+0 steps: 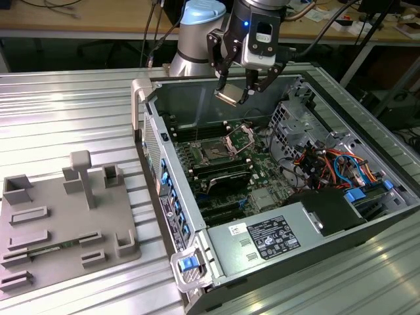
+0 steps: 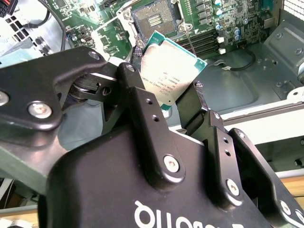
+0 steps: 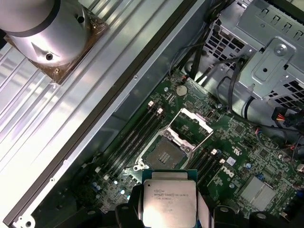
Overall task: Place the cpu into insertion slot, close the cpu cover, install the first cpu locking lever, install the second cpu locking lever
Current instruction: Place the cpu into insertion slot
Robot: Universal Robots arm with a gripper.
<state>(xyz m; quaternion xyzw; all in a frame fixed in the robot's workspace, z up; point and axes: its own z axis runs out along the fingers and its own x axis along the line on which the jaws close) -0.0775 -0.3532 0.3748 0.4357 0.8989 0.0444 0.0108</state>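
Cpu point(image 3: 168, 202), pinched by its edges in the gripper point(image 1: 235, 94), hangs above the insertion slot point(image 3: 164, 156), whose cpu cover point(image 3: 190, 126) stands open for it.

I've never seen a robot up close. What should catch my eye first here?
The gripper holds the cpu pinched above an open computer case. Below it on the green board, the insertion slot lies bare, the cpu cover swung open beside it.
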